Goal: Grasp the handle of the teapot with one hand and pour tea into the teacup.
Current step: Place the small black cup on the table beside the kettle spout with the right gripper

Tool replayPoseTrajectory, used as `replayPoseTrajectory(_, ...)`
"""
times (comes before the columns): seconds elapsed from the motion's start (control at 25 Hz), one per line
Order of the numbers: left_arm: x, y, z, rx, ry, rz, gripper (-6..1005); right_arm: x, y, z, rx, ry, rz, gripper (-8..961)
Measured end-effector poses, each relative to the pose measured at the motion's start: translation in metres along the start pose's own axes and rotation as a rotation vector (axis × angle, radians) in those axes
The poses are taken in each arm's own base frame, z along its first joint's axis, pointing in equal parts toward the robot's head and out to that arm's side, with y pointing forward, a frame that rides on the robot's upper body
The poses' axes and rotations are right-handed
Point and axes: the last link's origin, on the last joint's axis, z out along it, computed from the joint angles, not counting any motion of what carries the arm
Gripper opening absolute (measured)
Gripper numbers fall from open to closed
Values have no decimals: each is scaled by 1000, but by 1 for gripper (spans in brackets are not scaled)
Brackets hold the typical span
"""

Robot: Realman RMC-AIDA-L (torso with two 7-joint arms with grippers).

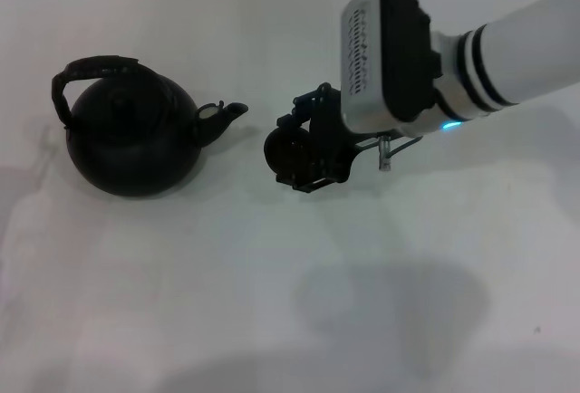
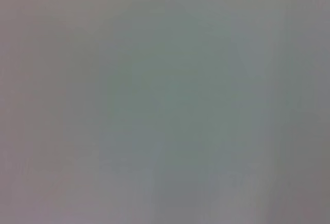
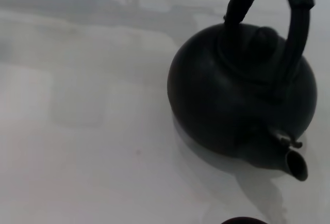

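Observation:
The matte-black teapot (image 1: 134, 144) stands on the white table at the left. Its arched handle (image 1: 86, 71) loops over the lid and its spout (image 1: 227, 114) points right. The right wrist view shows the teapot (image 3: 242, 87), the handle (image 3: 296, 22) and the spout (image 3: 295, 163) close by. My right gripper (image 1: 304, 150) is just right of the spout, shut on the small black teacup (image 1: 284, 151). Only the teacup's rim (image 3: 245, 220) shows in the right wrist view. My left gripper is out of view.
A white table (image 1: 181, 302) spreads all around, with the arm's shadow (image 1: 390, 307) on it in front of the gripper. The left wrist view shows only a plain grey surface.

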Motion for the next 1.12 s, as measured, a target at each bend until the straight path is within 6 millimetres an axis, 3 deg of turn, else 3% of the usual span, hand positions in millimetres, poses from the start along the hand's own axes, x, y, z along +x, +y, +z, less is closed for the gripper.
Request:
replayPoseTrajectory(0.6, 1, 1, 4, -8, 4, 1, 877, 22, 1, 12, -5, 64, 41, 770)
replayPoseTrajectory(1.12, -2, 1, 4, -4, -11, 1, 877, 24, 5, 17, 4, 73, 15, 779)
